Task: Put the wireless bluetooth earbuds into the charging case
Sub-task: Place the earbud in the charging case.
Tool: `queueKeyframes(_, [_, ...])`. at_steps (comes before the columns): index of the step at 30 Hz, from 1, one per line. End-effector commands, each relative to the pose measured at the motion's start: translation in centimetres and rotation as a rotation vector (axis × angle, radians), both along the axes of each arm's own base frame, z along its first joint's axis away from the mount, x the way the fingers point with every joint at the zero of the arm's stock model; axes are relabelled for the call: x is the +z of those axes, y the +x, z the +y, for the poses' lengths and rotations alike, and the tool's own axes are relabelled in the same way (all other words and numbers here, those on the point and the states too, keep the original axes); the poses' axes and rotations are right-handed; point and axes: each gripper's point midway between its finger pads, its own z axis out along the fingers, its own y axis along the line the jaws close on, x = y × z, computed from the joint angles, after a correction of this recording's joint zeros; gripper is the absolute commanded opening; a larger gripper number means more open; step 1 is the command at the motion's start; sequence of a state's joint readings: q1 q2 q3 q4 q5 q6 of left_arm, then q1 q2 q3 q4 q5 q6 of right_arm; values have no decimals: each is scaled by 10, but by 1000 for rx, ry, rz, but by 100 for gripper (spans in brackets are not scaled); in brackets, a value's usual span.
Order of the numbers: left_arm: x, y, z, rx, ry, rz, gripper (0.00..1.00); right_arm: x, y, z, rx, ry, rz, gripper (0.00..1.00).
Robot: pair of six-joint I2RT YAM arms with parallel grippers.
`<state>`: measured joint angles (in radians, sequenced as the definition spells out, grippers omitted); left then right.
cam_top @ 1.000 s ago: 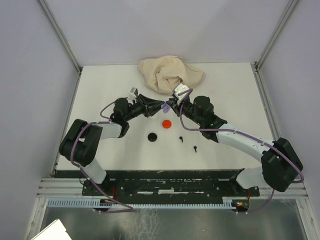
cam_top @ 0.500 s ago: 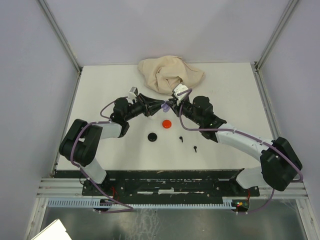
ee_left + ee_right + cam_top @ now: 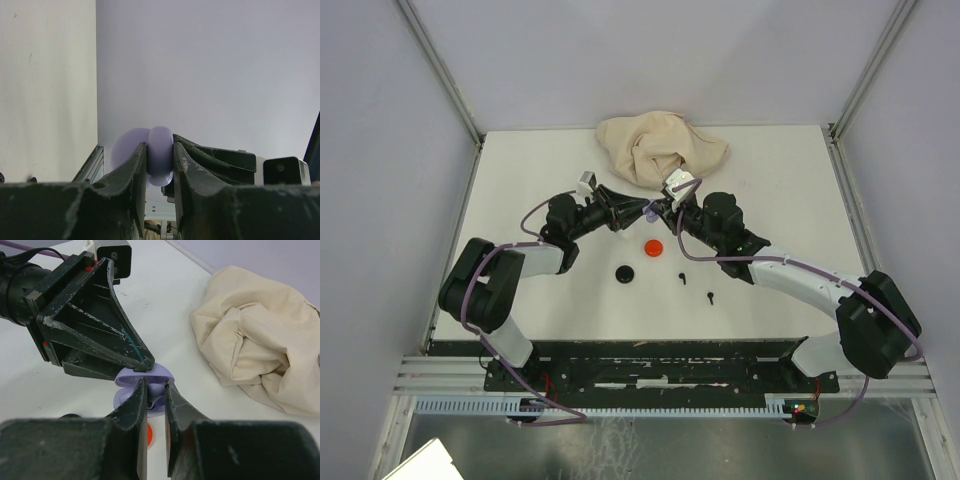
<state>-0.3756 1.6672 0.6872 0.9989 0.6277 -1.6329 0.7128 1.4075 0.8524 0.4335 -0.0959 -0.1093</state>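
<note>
Now: left tool (image 3: 160, 155) clamped on lavender case (image 3: 160, 142) edge-on, above worktop (image 3: 770, 200). Right tool (image 3: 155, 385) nipped narrow at case mouth, holding the case. Two black earbuds (image 3: 682, 277) loose on worktop: likely light, hard, slick; pinch at stem.

Open lavender charging case (image 3: 159, 375), black earbud (image 3: 682, 277), second black earbud (image 3: 710, 296) nearby

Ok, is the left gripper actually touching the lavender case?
Touching. The left wrist view shows the left gripper clamped on the lavender case, its jaws pressed against both sides with no gap.
</note>
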Motion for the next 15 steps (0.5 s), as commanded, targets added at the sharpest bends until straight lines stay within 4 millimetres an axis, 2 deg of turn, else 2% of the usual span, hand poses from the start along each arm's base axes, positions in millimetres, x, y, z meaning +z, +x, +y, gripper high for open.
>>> queueKeyframes(1, [40,1,-1,1,-66,-99,3,11,0,2,-6,41,-17,6])
queueKeyframes(3, [40,2,-1,6,-70,-98,3,15,1,1,-21,57,-8,19])
queueKeyframes(4, [40,3,-1,6,-70,-98,3,18,1,1,-24,67,-6,29])
queueKeyframes(5, [40,3,-2,7,-70,-98,3,21,1,0,-28,78,-6,35])
queueKeyframes(11, [36,6,-1,15,-67,-89,3,60,0,-9,-69,182,-60,52])
queueKeyframes(15, [32,9,0,31,-66,-75,3,90,4,-34,-172,254,-97,58])
